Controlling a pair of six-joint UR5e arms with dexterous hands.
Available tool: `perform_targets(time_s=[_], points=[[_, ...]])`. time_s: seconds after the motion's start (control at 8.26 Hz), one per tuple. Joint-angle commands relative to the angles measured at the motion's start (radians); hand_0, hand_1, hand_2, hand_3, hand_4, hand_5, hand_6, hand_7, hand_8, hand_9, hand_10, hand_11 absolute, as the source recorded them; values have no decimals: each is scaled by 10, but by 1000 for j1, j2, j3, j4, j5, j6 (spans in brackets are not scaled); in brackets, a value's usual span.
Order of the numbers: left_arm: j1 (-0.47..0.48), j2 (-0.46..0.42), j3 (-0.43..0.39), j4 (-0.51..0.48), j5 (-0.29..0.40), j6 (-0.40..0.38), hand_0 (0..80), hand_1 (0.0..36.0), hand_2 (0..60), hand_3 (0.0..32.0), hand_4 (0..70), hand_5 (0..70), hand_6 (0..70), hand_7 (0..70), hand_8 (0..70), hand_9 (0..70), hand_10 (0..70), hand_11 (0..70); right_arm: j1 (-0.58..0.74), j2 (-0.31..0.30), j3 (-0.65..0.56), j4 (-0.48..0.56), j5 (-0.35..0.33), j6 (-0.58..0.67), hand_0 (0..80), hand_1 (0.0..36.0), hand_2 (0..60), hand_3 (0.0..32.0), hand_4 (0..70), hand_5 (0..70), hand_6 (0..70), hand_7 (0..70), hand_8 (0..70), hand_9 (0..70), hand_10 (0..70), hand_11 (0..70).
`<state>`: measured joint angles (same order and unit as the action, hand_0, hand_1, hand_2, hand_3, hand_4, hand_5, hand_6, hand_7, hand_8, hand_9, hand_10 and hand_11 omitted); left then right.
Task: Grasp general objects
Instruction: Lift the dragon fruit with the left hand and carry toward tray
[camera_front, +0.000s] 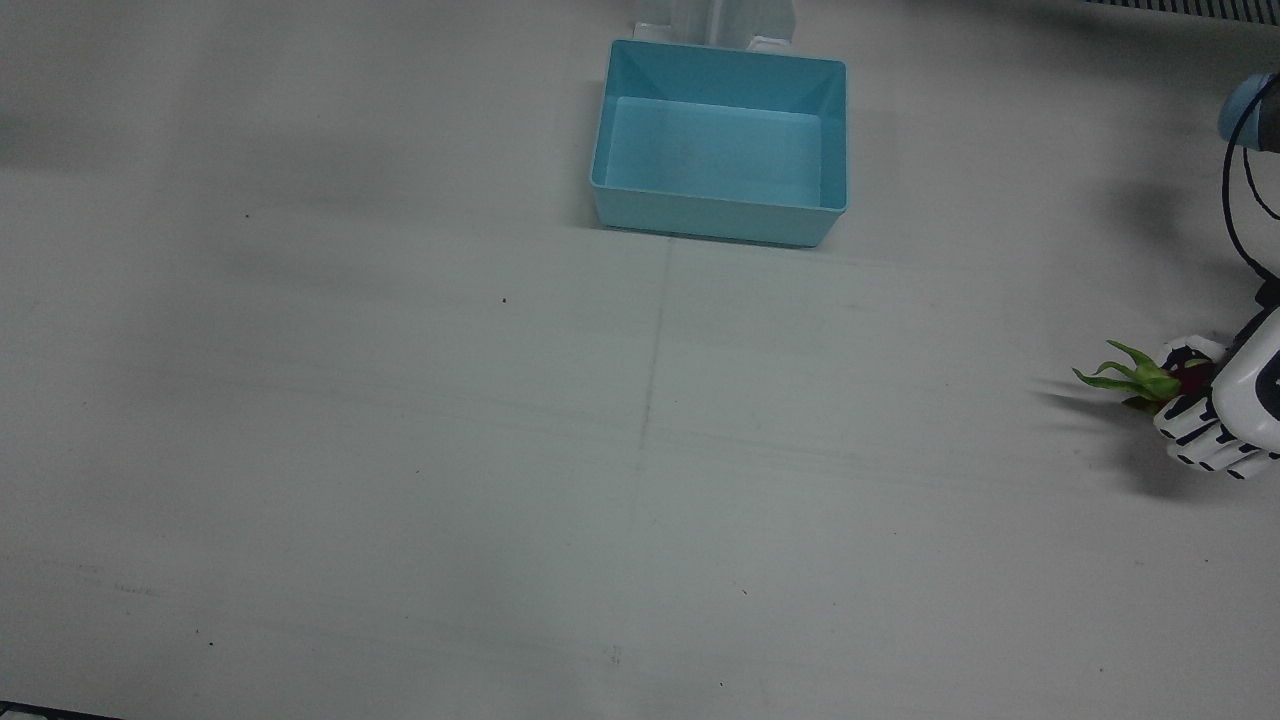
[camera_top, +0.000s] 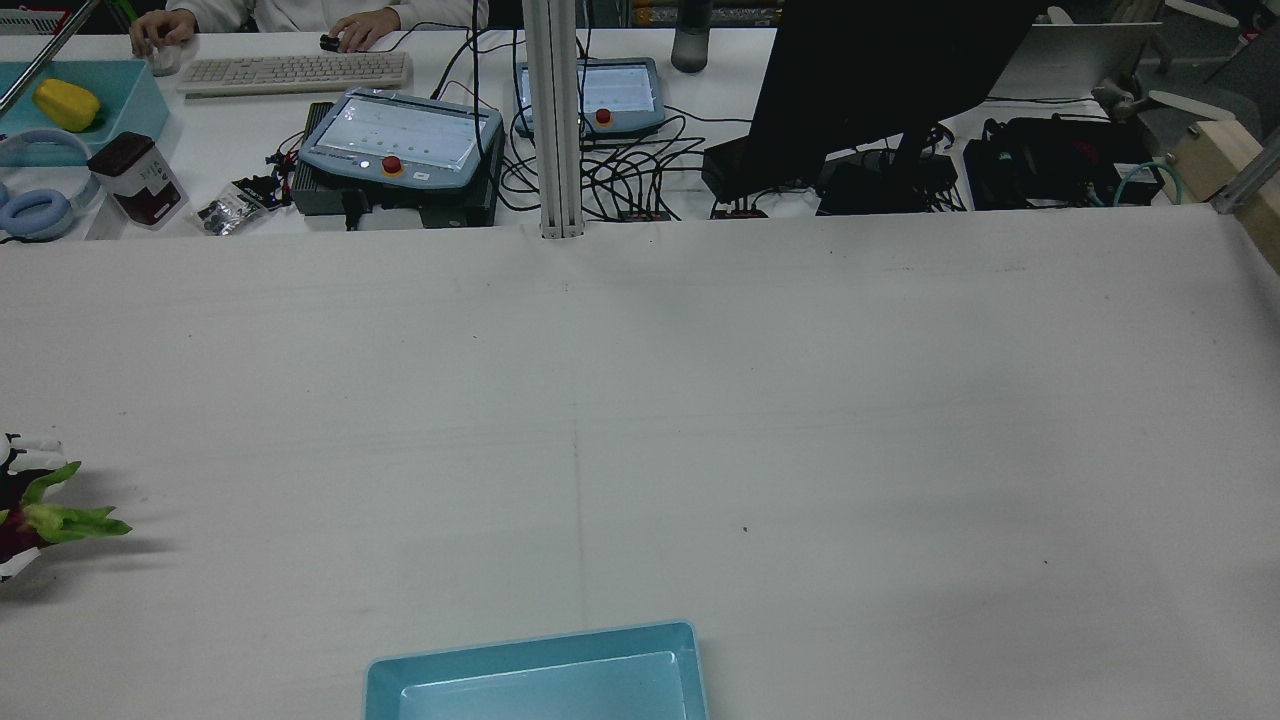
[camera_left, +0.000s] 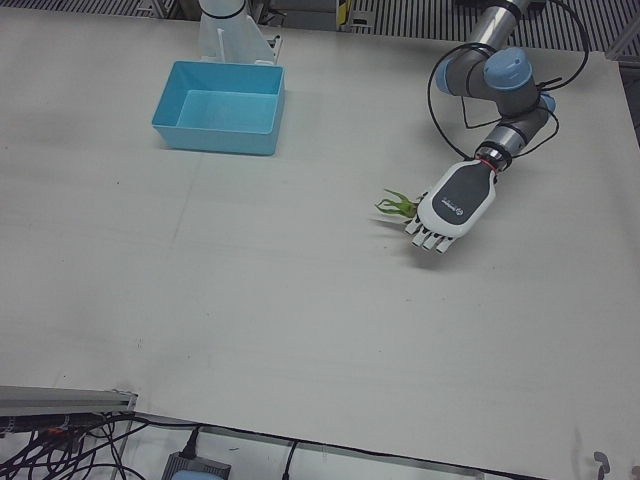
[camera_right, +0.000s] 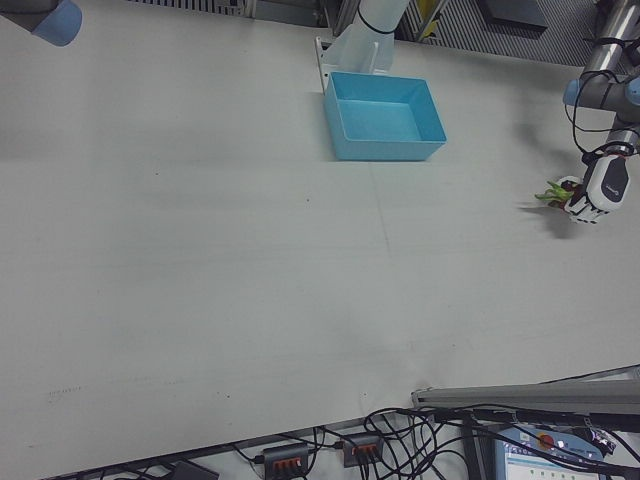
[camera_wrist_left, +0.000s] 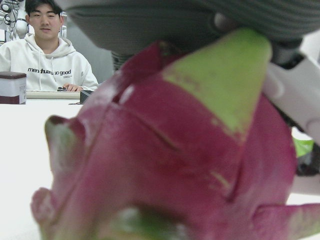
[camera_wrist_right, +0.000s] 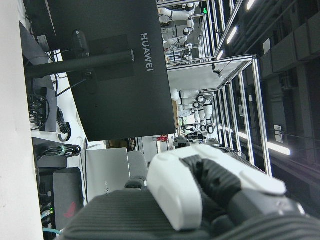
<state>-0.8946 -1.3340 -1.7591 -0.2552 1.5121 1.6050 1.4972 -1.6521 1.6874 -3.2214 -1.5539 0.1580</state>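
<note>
A magenta dragon fruit (camera_front: 1150, 380) with green leaf tips lies well in from the table's edges on my left arm's side. My left hand (camera_front: 1225, 405) is shut on it from above, and the leaves stick out past the fingers toward the table's middle. The left-front view has the hand (camera_left: 452, 205) palm-down over the fruit (camera_left: 398, 207). In the left hand view the fruit (camera_wrist_left: 175, 150) fills the picture. Whether it is off the table I cannot tell. My right hand (camera_wrist_right: 200, 195) shows only in its own view, as a white finger over a dark palm.
A light blue bin (camera_front: 720, 215) stands in the middle near the arms' pedestals, with nothing in it. Beyond the table's far edge are a keyboard (camera_top: 295, 72), two teach pendants (camera_top: 400, 140), a black monitor (camera_top: 880, 70), a metal post (camera_top: 555, 120) and a seated person (camera_wrist_left: 47, 55).
</note>
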Motion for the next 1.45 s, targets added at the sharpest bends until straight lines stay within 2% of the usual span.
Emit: perform_targets(time_s=[0.0,0.24,0.48,0.73,0.85,0.97,1.09,1.21,1.33], points=[[-3,36,-114,11,5,-68,152,239,600,0,335,700,449,700,459,484,700,700,0,0,0,0,0,0,0,0,0,0,0,0,0,0,0,0,0,0],[-6,79,-204,11,7,-121,263,233,600,0,328,700,436,700,455,479,700,700,0,0,0,0,0,0,0,0,0,0,0,0,0,0,0,0,0,0],[-12,133,-331,2,16,-241,317,241,600,0,330,700,436,700,452,474,700,700,0,0,0,0,0,0,0,0,0,0,0,0,0,0,0,0,0,0],[-7,136,-432,-4,36,-371,364,244,600,0,332,700,441,700,453,474,700,700,0,0,0,0,0,0,0,0,0,0,0,0,0,0,0,0,0,0],[5,134,-448,-50,36,-460,375,248,600,0,338,700,446,700,454,474,700,700,0,0,2,0,0,0,0,0,0,0,0,0,0,0,0,0,0,0],[28,134,-456,-89,36,-527,386,254,600,0,342,700,453,700,455,476,700,700,0,0,0,0,0,0,0,0,0,0,0,0,0,0,0,0,0,0],[63,134,-502,-78,34,-546,409,268,600,0,355,700,472,700,455,473,700,700,0,0,0,0,0,0,0,0,0,0,0,0,0,0,0,0,0,0],[144,119,-531,-49,34,-600,430,280,600,0,370,700,493,700,458,474,700,700,0,0,2,0,0,0,0,0,0,0,0,0,0,0,0,0,0,0],[217,72,-551,-41,33,-626,468,314,600,0,417,700,541,700,475,495,700,700,0,0,0,0,0,0,0,0,0,0,0,0,0,0,0,0,0,0]])
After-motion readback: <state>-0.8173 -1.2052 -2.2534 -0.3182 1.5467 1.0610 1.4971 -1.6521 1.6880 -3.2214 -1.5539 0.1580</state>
